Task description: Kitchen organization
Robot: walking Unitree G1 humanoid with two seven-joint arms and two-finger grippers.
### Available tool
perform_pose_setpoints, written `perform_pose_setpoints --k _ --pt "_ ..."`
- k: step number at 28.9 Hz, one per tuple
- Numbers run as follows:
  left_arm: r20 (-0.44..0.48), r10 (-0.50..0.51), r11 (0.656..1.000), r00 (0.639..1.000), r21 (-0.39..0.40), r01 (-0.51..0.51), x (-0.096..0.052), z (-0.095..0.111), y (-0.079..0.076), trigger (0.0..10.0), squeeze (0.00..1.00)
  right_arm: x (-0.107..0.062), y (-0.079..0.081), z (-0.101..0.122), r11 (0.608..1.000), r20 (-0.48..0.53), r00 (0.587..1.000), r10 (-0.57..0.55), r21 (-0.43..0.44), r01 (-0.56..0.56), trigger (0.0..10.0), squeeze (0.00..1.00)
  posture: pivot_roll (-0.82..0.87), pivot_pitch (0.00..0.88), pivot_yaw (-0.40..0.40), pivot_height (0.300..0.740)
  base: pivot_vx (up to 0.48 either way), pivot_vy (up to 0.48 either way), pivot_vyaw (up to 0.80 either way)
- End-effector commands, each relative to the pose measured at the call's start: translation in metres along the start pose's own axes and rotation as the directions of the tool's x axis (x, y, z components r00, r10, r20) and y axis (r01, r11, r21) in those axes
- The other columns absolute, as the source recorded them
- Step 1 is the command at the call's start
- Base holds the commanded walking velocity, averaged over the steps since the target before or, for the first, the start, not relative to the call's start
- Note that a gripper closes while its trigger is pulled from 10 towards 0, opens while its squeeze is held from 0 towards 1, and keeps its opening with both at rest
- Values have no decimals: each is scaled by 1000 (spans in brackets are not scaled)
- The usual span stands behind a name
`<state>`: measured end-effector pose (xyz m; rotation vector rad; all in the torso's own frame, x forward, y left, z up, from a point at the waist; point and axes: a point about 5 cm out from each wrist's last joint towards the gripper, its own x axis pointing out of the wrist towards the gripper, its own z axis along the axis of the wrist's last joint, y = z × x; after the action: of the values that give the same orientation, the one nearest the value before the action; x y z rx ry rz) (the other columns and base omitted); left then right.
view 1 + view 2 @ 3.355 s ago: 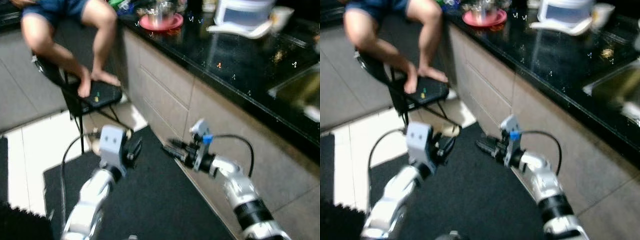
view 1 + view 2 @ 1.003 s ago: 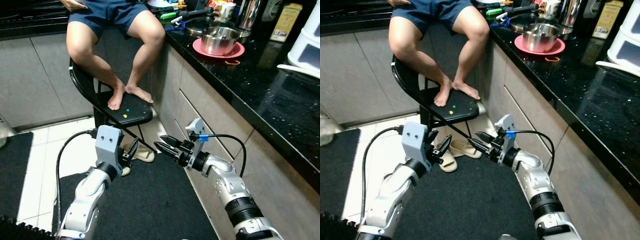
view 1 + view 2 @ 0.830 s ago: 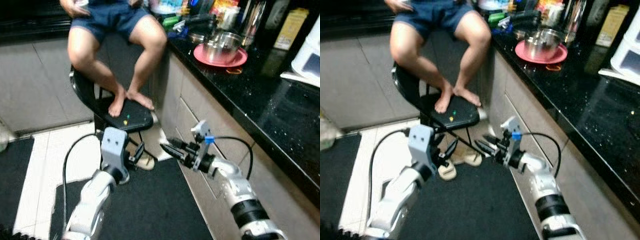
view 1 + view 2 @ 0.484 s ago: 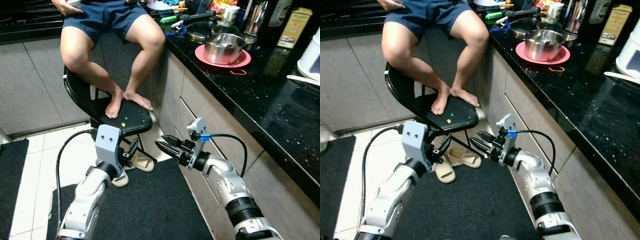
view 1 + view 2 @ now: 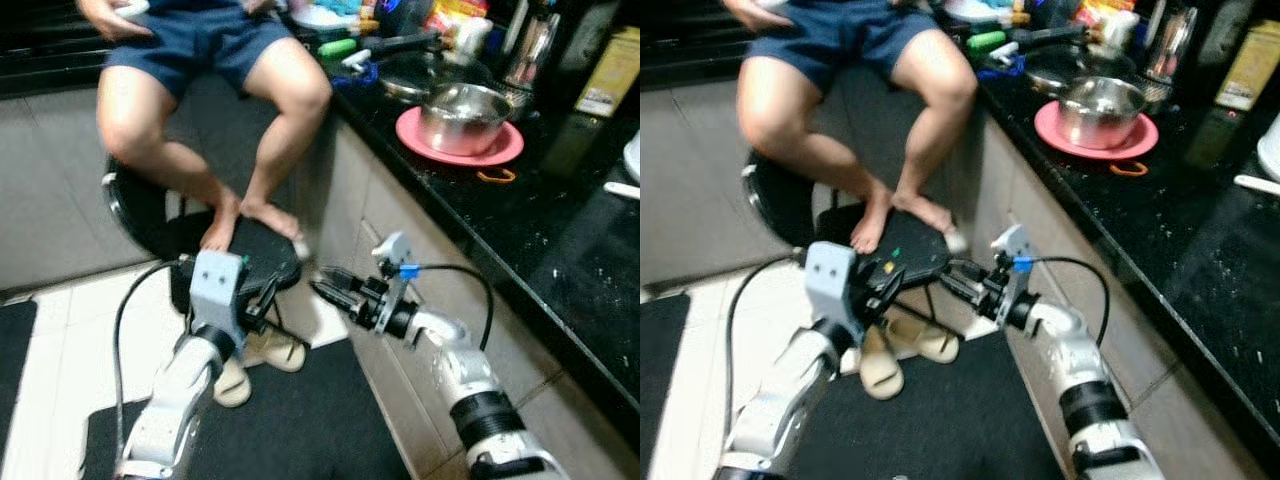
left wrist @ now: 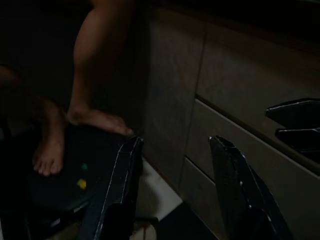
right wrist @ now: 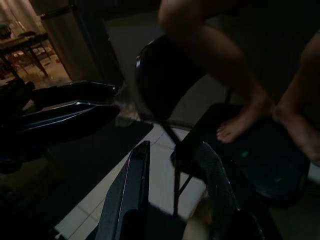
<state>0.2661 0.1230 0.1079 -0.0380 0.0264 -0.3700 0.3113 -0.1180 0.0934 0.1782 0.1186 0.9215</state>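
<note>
Up and off to the right of both empty grippers, the shiny steel pot (image 5: 468, 117) sits on its round pink plate (image 5: 505, 150); the right gripper (image 5: 333, 288), fingers apart like the left gripper's (image 5: 263, 302), is nearer.

pot (image 5: 465, 117) on plate (image 5: 505, 150) on counter (image 5: 560, 230), person (image 5: 200, 90) left.

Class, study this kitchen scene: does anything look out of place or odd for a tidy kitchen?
Yes. A person sits up beside the black counter with bare feet resting on a chair seat. Sandals lie loose on the floor under the chair. An orange ring lies loose on the counter by the pink plate.
</note>
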Motion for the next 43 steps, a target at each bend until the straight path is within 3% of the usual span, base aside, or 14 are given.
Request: perform_pose_setpoints --k 1,6,13,28,35,38,40,41,43 --pt "-13 -6 1000 1000 -3 6 0 -3 -1 10000 0 -1 -1 -1 1000 -7 1000 -4 5 4 10000 0 31 3 -17 732 480 0 0" --pt "-8 -14 1000 1000 -6 14 1 -3 -2 10000 0 -2 -3 1 999 15 1000 -5 39 5 10000 0 30 0 -17 732 451 0 0" --pt "7 -64 998 998 -9 64 -1 -1 -7 10000 0 -6 -6 4 992 74 997 -1 128 -8 10000 0 31 0 -18 732 0 0 0" --pt "9 -73 997 997 -16 73 -1 -1 -9 10000 0 -7 -8 5 985 83 996 -11 173 -4 10000 0 30 1 -17 732 0 0 0" --pt "8 -82 996 997 -19 82 -1 -1 -9 10000 0 -7 -6 5 981 86 996 14 191 -30 10000 0 32 2 -15 732 0 0 -800" --pt "8 -85 996 996 -20 85 -1 -1 -9 10000 0 -8 1 8 974 110 990 86 197 -107 10000 0 35 3 -13 732 0 0 -800" --pt "8 -88 996 996 -19 88 -2 -1 -9 10000 0 -10 11 17 942 181 964 197 236 -237 10000 0 41 2 -14 732 0 0 -800" --pt "8 -88 996 996 -19 88 -2 -1 -9 10000 0 -10 11 17 942 181 964 197 236 -237 10000 0 41 2 -14 732 0 0 -800" --pt "17 -97 995 995 -14 97 -3 1 -10 10000 0 -13 22 34 897 277 916 292 254 -362 10000 0 44 2 -14 732 0 0 -800"
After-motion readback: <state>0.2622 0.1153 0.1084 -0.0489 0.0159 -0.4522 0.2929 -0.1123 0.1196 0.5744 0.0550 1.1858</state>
